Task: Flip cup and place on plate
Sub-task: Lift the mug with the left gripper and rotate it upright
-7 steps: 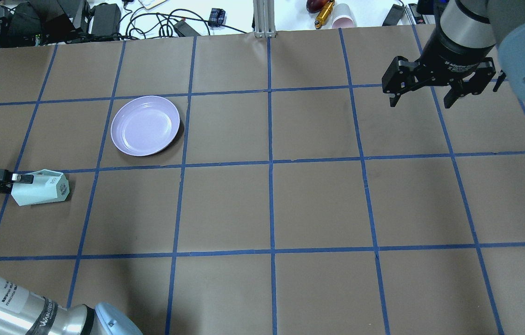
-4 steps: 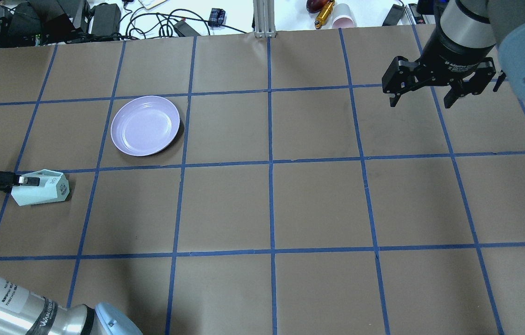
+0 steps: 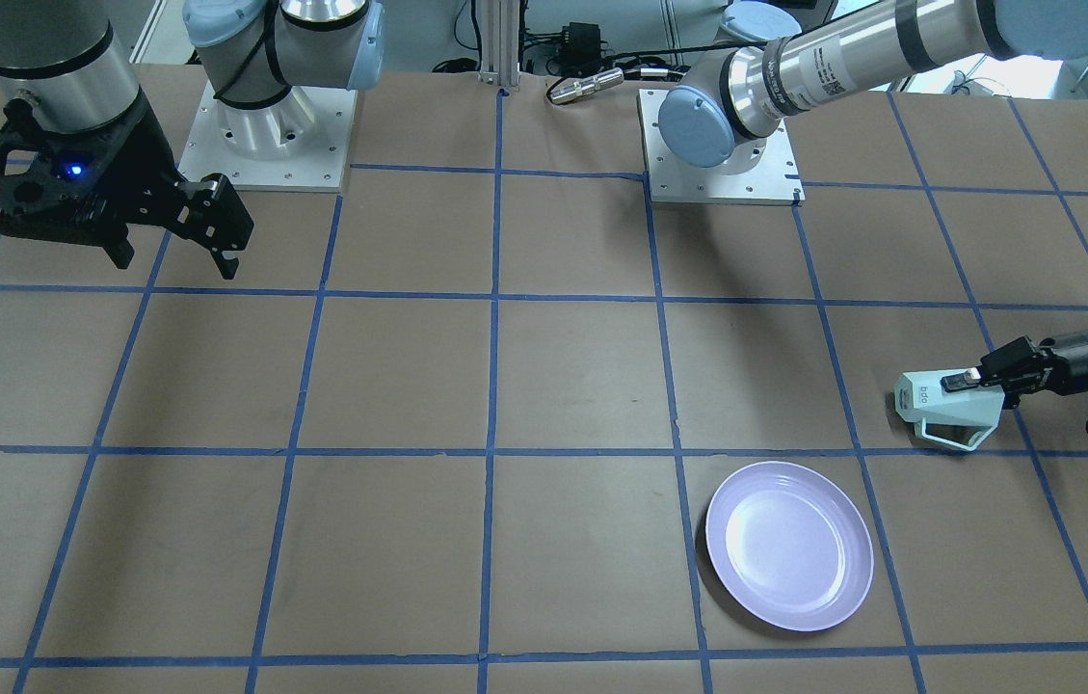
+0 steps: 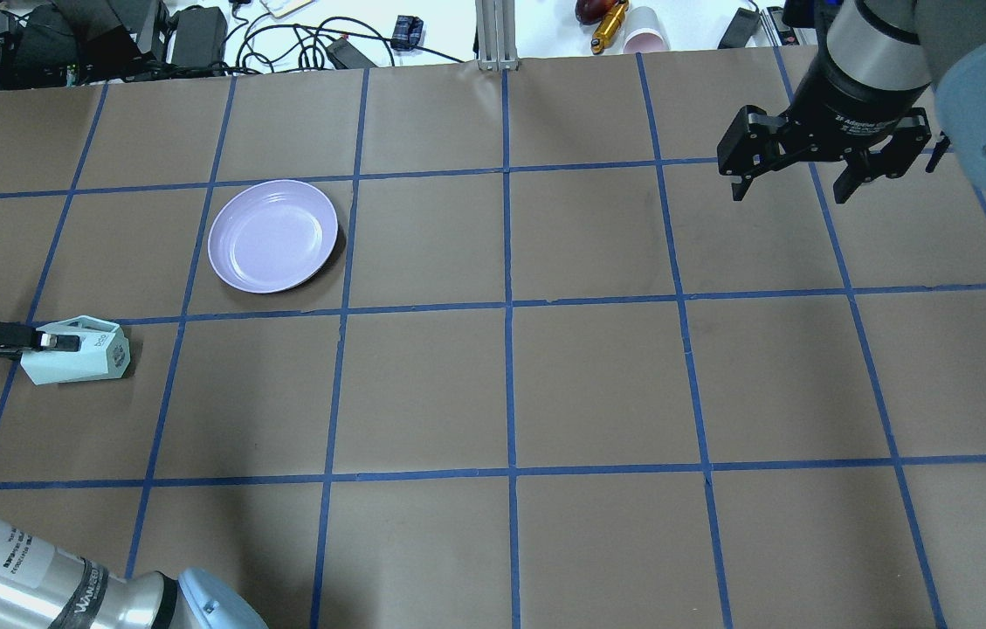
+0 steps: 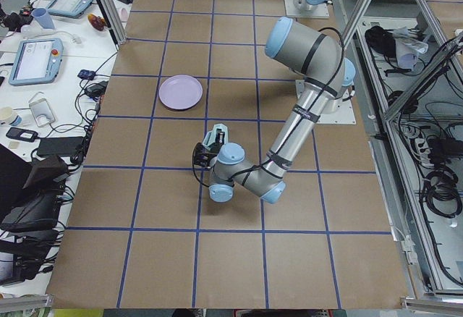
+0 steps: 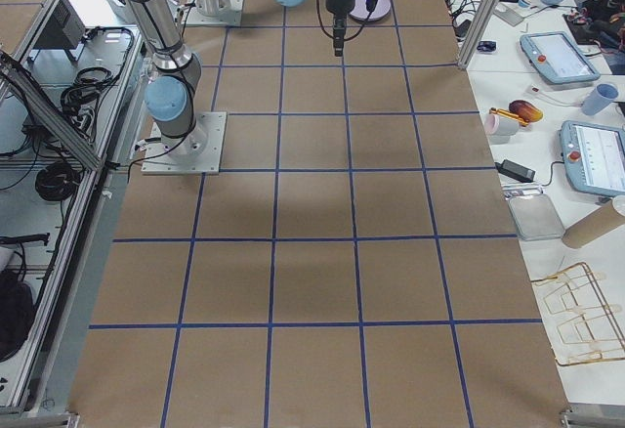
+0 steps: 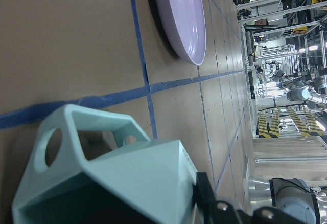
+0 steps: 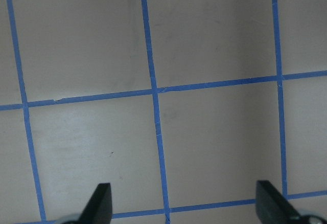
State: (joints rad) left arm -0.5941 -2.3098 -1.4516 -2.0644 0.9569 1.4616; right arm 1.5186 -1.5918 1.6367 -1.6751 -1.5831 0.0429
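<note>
The mint-green cup (image 4: 84,356) lies on its side at the table's left edge, base pointing right, handle toward the far side (image 3: 950,413). My left gripper (image 4: 65,344) reaches in level from the left and is shut on the cup's wall: one finger (image 3: 966,379) lies on the upper wall, and the other is hidden in the mouth. The left wrist view shows the cup (image 7: 127,178) close up. The lavender plate (image 4: 272,236) sits empty beyond and to the right of the cup. My right gripper (image 4: 794,185) hangs open and empty over the far right.
Cables, power bricks and a pink paper cup (image 4: 645,33) lie on the white bench beyond the far table edge. An aluminium post (image 4: 497,35) stands at the far middle. My left arm's elbow (image 4: 65,581) fills the near left corner.
The upper finger of my left gripper has come down onto the cup's wall. The cup, the plate and the right arm have not visibly moved.
</note>
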